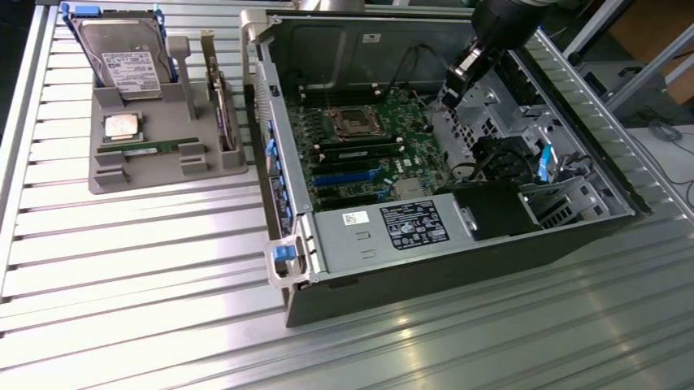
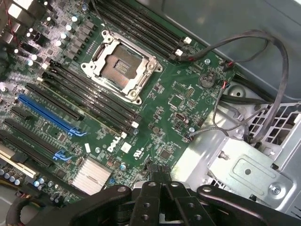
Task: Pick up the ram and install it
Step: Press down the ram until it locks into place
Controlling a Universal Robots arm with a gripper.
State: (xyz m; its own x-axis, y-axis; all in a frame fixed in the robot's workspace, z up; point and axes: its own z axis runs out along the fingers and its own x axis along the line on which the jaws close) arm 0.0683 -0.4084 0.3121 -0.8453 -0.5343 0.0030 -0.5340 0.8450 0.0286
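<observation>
The ram (image 1: 152,147), a narrow green stick with a small white label, lies flat in the grey holder (image 1: 109,183) on the exterior view's left, outside the computer. My gripper (image 1: 453,88) hangs inside the open computer case (image 1: 434,244), over the far side of the green motherboard (image 1: 375,134) and far from the ram. In the wrist view the gripper (image 2: 162,187) is shut, its black fingers (image 2: 149,190) pressed together with nothing between them. Below it lie the motherboard (image 2: 169,108), the empty silver processor socket (image 2: 120,66) and the long black memory slots (image 2: 89,101).
The holder also carries a silver hard drive (image 1: 128,58), a square processor chip (image 1: 122,126) and an upright card (image 1: 223,106). Black cables (image 2: 263,56) loop over the metal bracket (image 2: 249,165) beside the board. A power supply (image 1: 396,227) fills the case's near end.
</observation>
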